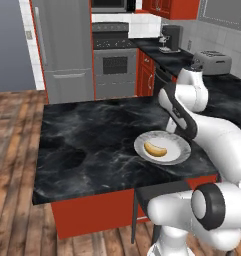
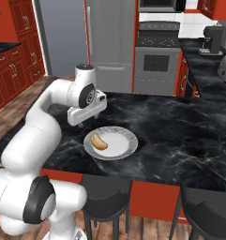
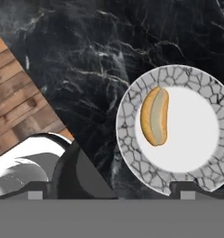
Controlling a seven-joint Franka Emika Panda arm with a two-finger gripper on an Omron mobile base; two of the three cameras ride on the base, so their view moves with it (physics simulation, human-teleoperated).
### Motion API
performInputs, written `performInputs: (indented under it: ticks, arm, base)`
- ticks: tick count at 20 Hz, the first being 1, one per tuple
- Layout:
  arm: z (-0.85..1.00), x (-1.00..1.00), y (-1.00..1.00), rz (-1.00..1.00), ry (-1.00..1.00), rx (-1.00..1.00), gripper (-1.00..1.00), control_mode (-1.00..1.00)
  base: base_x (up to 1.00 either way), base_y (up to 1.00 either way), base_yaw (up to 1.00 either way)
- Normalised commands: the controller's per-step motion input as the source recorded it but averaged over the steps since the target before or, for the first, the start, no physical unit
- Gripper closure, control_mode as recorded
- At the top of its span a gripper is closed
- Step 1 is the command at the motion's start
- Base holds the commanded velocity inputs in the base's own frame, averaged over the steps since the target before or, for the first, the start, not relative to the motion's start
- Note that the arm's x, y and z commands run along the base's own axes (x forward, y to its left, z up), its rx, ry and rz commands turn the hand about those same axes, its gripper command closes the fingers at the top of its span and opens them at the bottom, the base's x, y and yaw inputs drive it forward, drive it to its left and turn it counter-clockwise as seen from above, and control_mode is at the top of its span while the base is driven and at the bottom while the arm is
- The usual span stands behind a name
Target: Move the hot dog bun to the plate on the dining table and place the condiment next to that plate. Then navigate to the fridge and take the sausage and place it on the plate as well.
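My gripper (image 3: 111,189) hangs above the dining table (image 1: 87,145), jaws spread wide and holding nothing; in the hand view both tips stand far apart, one at the plate's near rim. One hot dog bun (image 3: 154,116) lies on the one plate (image 3: 132,111), on the flat centre toward one side, its end just reaching the patterned rim. In the right base view the bun (image 2: 99,142) sits on the plate's (image 2: 126,136) side nearest my arm; from the left base view the plate (image 1: 178,145) rests near the table's front edge with the bun (image 1: 155,149) well inside it. I judge the bun step done. I count one bun, one plate, one fridge (image 1: 67,45) beyond the table's far side, doors shut. The condiment and the sausage I cannot find anywhere here, so the bottle must be looked for elsewhere. Handling, as I judge it: the bun is light and soft and would crush under a hard squeeze, so take it across its narrow middle, lightly. The bottle should be slim, smooth and top-heavy; I would grip it around the body, low of the nozzle, and keep it upright. The sausage, small and round, may roll; pinch it across its width at mid-length.
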Motion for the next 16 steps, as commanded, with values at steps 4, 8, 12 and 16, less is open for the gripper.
performInputs:
  ticks: [4,8,12,16]
  arm:
    - [0.4,-0.58,0.01,0.0,0.02,0.0,-1.0,-1.0]
    - [0.29,-0.76,0.07,0.0,0.0,0.0,-1.0,-1.0]
    - [0.0,-0.25,0.05,0.0,0.0,0.0,-1.0,1.0]
    - [0.0,0.0,0.0,0.0,0.0,0.0,-1.0,1.0]
  base:
    - [0.0,0.0,0.0]
    - [0.0,0.0,0.0]
    - [-0.75,0.38,0.0]
    - [-0.89,0.92,0.11]
